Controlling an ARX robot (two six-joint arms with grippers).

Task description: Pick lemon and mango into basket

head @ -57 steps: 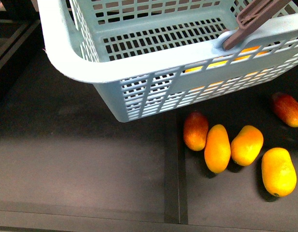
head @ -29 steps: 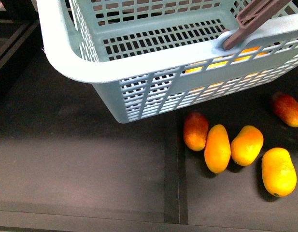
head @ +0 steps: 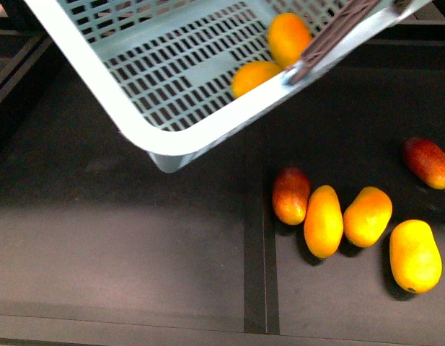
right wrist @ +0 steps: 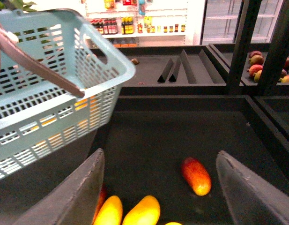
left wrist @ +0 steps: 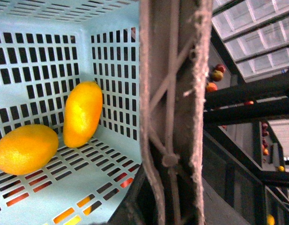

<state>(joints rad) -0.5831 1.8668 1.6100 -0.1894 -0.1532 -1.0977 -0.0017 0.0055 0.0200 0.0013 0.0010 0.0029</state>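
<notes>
Lifted and tilted since the earlier frames, the basket (head: 172, 140) now hangs above the dark shelf (head: 121, 238), a lemon (left wrist: 25, 148) and a mango (left wrist: 82, 120) lying inside. Its brown handle (left wrist: 170, 112) fills the left wrist view, so the left gripper probably holds it, though its jaws cannot be seen. The right gripper (right wrist: 160, 187) hovers spread wide and empty over loose mangoes (head: 323, 220) at near right. Both fruits seem collected; carrying the basket away likely remains. Stocked shop shelving (right wrist: 135, 23) stands far behind.

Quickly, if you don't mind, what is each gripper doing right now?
Left: cannot be told; only the basket and its handle show.
Right gripper: open, empty.
</notes>
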